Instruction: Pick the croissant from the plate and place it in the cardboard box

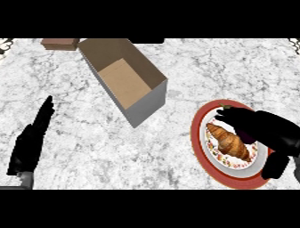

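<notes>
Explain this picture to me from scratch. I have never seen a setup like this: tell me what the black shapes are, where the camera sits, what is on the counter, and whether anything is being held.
The camera sits in a humanoid robot's head, looking steeply down at a marble counter. The black shapes are its two hands on grey forearms.

The left hand shows at the lower left, open with straight fingers, resting and touching nothing.

The right hand is over a red-rimmed plate, fingers curled down beside the croissant lying on it. The croissant sits on the plate; whether the fingers touch it cannot be told.

Up and to the left stands an open cardboard box, nothing visible inside. A small brown block lies at the far edge beyond it.
</notes>
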Robot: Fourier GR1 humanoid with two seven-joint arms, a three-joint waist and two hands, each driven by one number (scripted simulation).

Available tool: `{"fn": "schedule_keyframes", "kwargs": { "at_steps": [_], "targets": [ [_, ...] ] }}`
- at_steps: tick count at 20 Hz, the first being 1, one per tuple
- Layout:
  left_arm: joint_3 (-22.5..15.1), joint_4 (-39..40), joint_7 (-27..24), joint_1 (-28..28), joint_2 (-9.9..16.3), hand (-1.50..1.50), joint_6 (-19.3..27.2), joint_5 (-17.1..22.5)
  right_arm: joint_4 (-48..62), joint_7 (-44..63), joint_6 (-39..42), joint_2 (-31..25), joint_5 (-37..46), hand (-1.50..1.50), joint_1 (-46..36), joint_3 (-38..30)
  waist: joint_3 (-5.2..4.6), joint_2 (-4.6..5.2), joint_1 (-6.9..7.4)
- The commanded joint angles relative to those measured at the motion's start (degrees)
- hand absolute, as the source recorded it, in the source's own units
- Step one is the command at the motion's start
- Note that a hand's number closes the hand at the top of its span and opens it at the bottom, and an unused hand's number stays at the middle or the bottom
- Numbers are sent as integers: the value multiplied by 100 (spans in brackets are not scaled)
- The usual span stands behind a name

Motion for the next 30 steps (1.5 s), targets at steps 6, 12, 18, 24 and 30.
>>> {"fn": "schedule_keyframes", "kwargs": {
  "at_steps": [6,12,18,24,30],
  "targets": [
    [166,81,103,-140,-339,0,-187,-316,492,-291,99,663,931,-150,99,-339,0,4,5],
    [172,-112,-56,165,-613,0,-147,-491,915,-851,-98,793,1363,-150,150,-554,0,3,12],
    [675,-248,408,-146,-293,0,-731,-257,1208,-867,-193,1379,1786,-150,-16,-602,1,6,21],
    [650,-170,211,-73,-565,0,-744,-563,616,-913,-33,1467,2083,-150,638,-752,0,1,1],
    [740,-368,328,20,-679,0,-815,-636,1545,-1361,-174,1619,2461,-150,62,-947,1,5,20]
  ]
}}
